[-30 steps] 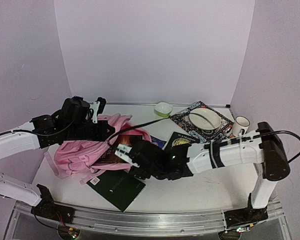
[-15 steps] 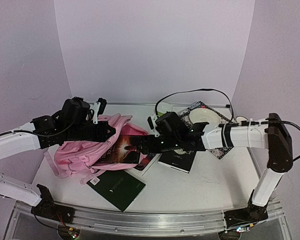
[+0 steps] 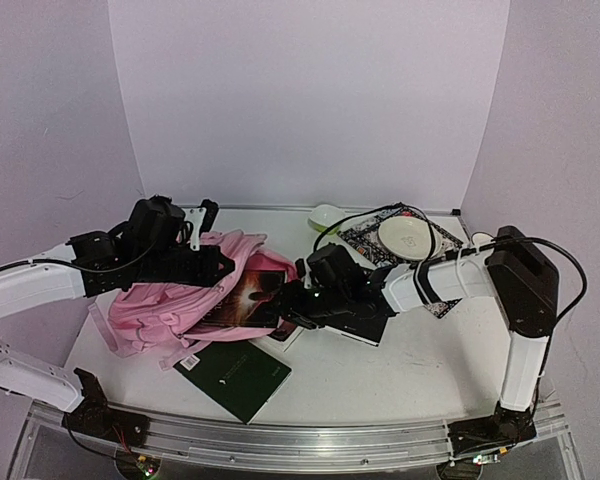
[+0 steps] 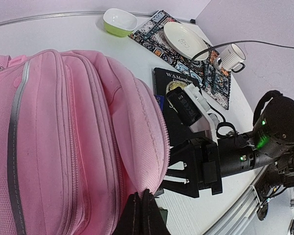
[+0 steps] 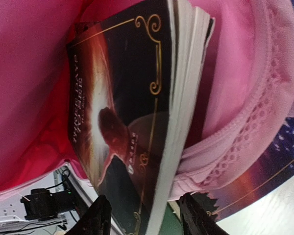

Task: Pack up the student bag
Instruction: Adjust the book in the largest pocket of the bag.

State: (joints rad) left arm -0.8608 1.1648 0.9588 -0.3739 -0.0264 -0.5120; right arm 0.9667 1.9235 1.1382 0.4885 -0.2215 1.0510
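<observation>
White table (image 3: 430, 370) bears a green book (image 3: 235, 375); dark book (image 5: 122, 112) sits half inside the student bag (image 4: 63, 127); left gripper (image 4: 141, 209) pinches its fabric, right gripper (image 5: 144, 203) spread.

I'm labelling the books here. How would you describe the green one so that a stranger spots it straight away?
Find the big pink backpack on the left side of the table. Right in front of it, toward the arm bases, the dark green book lies flat on the table. Unlike the red-and-black book sticking out of the bag's mouth, its cover is plain.
</observation>
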